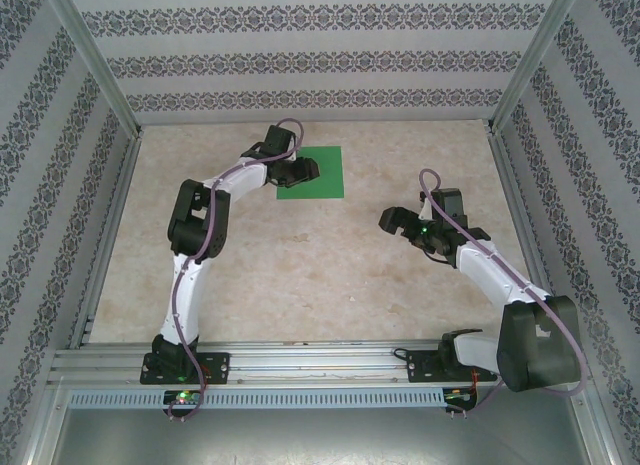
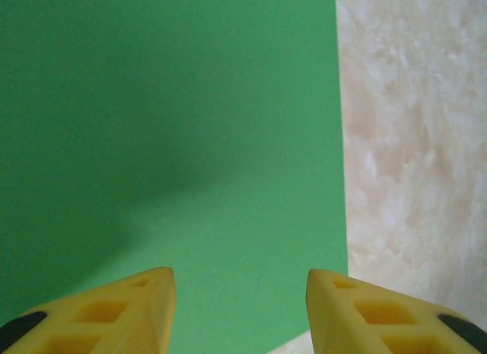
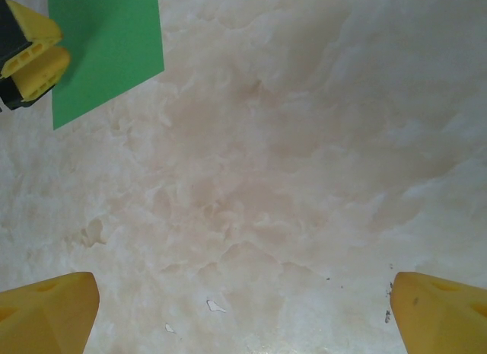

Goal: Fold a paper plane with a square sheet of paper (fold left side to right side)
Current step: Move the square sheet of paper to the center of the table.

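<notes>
The left fingers [image 2: 129, 312] stood partly apart with nothing between them, low over the middle of the paper sheet [image 1: 318, 172]. It lay flat, bright green and unfolded, upper middle on the surface [image 1: 330, 275]. The right fingers [image 3: 53, 312], spread wide, hung well apart at lower right.
</notes>
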`<move>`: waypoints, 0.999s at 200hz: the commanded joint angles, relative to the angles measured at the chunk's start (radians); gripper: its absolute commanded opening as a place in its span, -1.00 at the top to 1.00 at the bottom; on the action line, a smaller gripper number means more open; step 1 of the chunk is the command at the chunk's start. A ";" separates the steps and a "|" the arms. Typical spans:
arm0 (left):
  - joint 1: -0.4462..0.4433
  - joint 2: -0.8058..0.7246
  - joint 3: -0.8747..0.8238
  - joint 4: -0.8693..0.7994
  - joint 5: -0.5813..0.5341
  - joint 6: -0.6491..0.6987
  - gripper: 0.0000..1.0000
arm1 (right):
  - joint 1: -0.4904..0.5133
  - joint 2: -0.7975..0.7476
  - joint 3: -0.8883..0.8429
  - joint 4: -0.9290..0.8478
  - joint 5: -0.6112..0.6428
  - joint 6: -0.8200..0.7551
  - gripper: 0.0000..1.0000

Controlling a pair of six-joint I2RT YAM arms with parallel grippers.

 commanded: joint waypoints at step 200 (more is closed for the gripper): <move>-0.144 -0.405 -0.757 0.076 -0.029 -0.199 0.21 | 0.038 -0.005 0.051 -0.076 0.082 -0.024 -0.96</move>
